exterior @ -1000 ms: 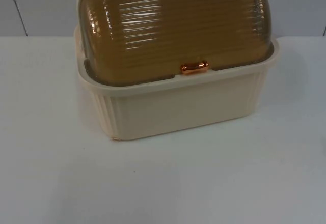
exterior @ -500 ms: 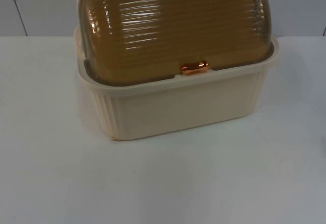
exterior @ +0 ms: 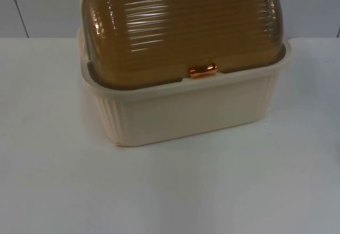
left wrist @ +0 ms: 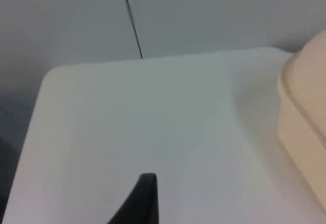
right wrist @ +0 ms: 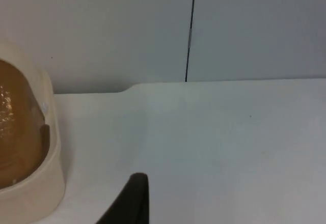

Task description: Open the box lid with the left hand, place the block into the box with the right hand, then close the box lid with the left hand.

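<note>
One cream box (exterior: 186, 111) on white desk (exterior: 170, 191) near grey partition wall (exterior: 42, 5), amber ribbed lid (exterior: 180, 29) shut, copper handle (exterior: 203, 70) at lid's front edge. Left tool (left wrist: 145, 196) over bare desk beside box; right tool (right wrist: 133, 198) likewise. Spread of either tool: cannot tell.

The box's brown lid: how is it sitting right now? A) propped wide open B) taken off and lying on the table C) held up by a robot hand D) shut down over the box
D: the ribbed brown lid arches down onto the cream box, its copper handle resting at the front rim.
</note>
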